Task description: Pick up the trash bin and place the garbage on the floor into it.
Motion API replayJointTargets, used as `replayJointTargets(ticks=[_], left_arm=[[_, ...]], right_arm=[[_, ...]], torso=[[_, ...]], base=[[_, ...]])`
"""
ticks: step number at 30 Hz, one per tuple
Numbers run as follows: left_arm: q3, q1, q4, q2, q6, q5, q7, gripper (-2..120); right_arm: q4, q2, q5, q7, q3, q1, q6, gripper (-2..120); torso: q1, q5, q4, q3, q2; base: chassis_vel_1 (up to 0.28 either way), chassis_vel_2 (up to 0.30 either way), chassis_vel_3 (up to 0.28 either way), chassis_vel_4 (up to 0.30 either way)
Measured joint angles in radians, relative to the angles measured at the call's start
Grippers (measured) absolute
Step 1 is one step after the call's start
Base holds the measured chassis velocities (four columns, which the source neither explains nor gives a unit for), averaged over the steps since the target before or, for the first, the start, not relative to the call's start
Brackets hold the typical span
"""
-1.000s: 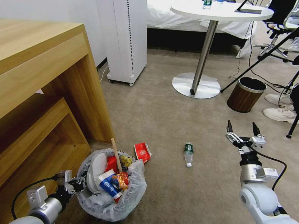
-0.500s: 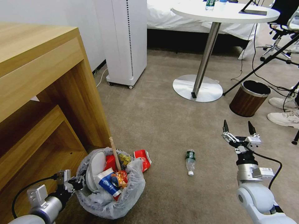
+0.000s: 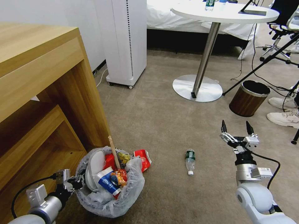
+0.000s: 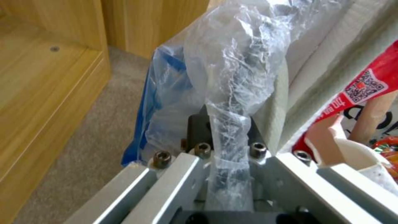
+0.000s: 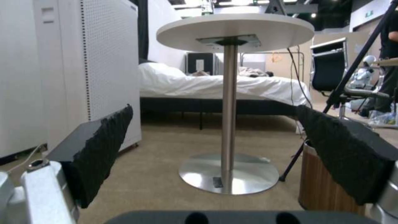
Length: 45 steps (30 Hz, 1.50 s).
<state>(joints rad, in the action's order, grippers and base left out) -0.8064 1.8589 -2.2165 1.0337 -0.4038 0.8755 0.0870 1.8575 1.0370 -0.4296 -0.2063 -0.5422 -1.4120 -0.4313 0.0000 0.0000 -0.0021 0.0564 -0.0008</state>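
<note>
The trash bin (image 3: 109,199), lined with a crinkly white bag, stands on the carpet at the lower left. It holds a white slipper (image 3: 93,166), a blue-white carton (image 3: 107,182), a wooden stick (image 3: 114,152) and red wrappers. My left gripper (image 3: 76,182) is shut on its bag-covered rim (image 4: 232,93). A red-white paper cup (image 3: 144,158) lies on the floor against the bin's far side. A clear green-labelled bottle (image 3: 189,158) lies on the carpet between the bin and my right gripper (image 3: 235,127). That gripper hangs open and holds nothing, its black pads (image 5: 99,149) wide apart.
A wooden desk with shelves (image 3: 46,93) stands close on the left. A white tower appliance (image 3: 126,40), a round table's metal base (image 3: 197,88) and a brown wood-grain bin (image 3: 247,99) are farther off. Tripod legs and a person's white shoes (image 3: 282,116) are at the right.
The whole picture has shifted slightly, so the camera moved. My right gripper has drifted a little to the left and stays open. The left gripper still holds the bin's rim.
</note>
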Motion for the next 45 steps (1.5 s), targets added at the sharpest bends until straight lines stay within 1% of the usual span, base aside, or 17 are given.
replayJointTargets(ticks=[4,7,8,11,12,14,16,19,20,23,24,27,28,31,36,41,45], left_arm=[[-0.005,0.015,-0.002,0.001,-0.002,0.009,0.009,0],[-0.007,0.021,-0.005,0.009,-0.001,0.006,0.009,0],[-0.007,0.021,-0.005,0.009,-0.001,0.006,0.009,0],[-0.004,0.025,-0.006,0.024,0.004,-0.008,0.002,0],[-0.004,0.025,-0.006,0.024,0.004,-0.008,0.002,0],[0.001,0.026,-0.011,0.041,0.009,-0.024,-0.006,0],[0.002,0.026,-0.015,0.048,0.01,-0.029,-0.007,0],[0.006,0.032,-0.02,0.075,0.018,-0.053,-0.012,0],[0.006,0.032,-0.02,0.075,0.018,-0.053,-0.012,0],[0.011,0.038,-0.022,0.094,0.026,-0.071,-0.021,0],[0.011,0.038,-0.022,0.094,0.026,-0.071,-0.021,0],[0.009,0.036,-0.022,0.097,0.032,-0.074,-0.024,0],[0.009,0.036,-0.022,0.097,0.032,-0.074,-0.024,0],[0.009,0.033,-0.022,0.102,0.039,-0.077,-0.024,0],[0.014,0.03,-0.026,0.111,0.041,-0.08,-0.025,0],[0.014,0.03,-0.029,0.116,0.047,-0.085,-0.027,0],[0.014,0.03,-0.029,0.121,0.053,-0.091,-0.03,0]], right_arm=[[0.001,-0.008,-0.007,0.002,0.008,0.005,0.001,100],[0.012,-0.03,-0.04,-0.03,0.033,0.012,0.066,100],[0.012,-0.03,-0.04,-0.03,0.033,0.012,0.066,100],[0.045,-0.059,-0.112,-0.098,0.072,0.022,0.188,100],[0.045,-0.059,-0.112,-0.098,0.072,0.022,0.188,100],[0.06,-0.081,-0.185,-0.17,0.127,0.055,0.279,100],[0.06,-0.087,-0.213,-0.184,0.147,0.067,0.3,100],[0.063,-0.096,-0.32,-0.239,0.204,0.085,0.373,100],[0.063,-0.096,-0.32,-0.239,0.204,0.085,0.373,100],[0.031,-0.095,-0.398,-0.308,0.258,0.105,0.451,100],[0.031,-0.095,-0.398,-0.308,0.258,0.105,0.451,100],[-0.001,-0.093,-0.494,-0.376,0.305,0.144,0.544,100],[-0.001,-0.093,-0.494,-0.376,0.305,0.144,0.544,100],[-0.039,-0.082,-0.558,-0.434,0.349,0.191,0.616,100],[-0.104,-0.073,-0.583,-0.453,0.392,0.232,0.655,100],[-0.23,-0.06,-0.598,-0.468,0.47,0.294,0.704,100],[-0.329,-0.056,-0.579,-0.442,0.535,0.337,0.705,100]], torso=[[0.0,0.0,0.0001,0.0,0.0],[0.0,0.0001,-0.0001,0.0,0.0],[0.0,0.0001,-0.0001,0.0,0.0],[0.0,0.0001,0.0,0.0,0.0],[0.0,0.0001,0.0,0.0,0.0],[0.0,-0.0001,0.0001,0.0,0.0],[0.0,0.0001,0.0002,0.0,0.0],[0.0,0.0,0.0,0.0,0.0],[0.0,0.0,0.0,0.0,0.0],[0.0,0.0001,0.0001,0.0,0.0],[0.0,0.0001,0.0001,0.0,0.0],[0.0,-0.0002,0.0,0.0,0.0],[0.0,-0.0002,0.0,0.0,0.0],[0.0,0.0,0.0001,0.0,0.0],[0.0,-0.0001,0.0,0.0,0.0],[0.0,0.0,0.0001,0.0,0.0],[0.0,0.0002,0.0,0.0,0.0]], base=[[0.0,0.0,0.0,0.0],[0.0,0.0,0.0,0.0],[0.0,0.0,0.0,0.0],[0.0,0.0,0.0,0.0],[0.0,0.0,0.0,0.0],[0.0,0.0,0.0,0.0],[0.0,0.0,0.0,0.0],[0.0,0.0,0.0,0.0],[0.0,0.0,0.0,0.0],[0.0,0.0,0.0,0.0],[0.0,0.0,0.0,0.0],[0.0,0.0,0.0,0.0],[0.0,0.0,0.0,0.0],[0.0,0.0,0.0,0.0],[0.0,0.0,0.0,0.0],[0.0,0.0,0.0,0.0],[0.0,0.0,0.0,0.0]])
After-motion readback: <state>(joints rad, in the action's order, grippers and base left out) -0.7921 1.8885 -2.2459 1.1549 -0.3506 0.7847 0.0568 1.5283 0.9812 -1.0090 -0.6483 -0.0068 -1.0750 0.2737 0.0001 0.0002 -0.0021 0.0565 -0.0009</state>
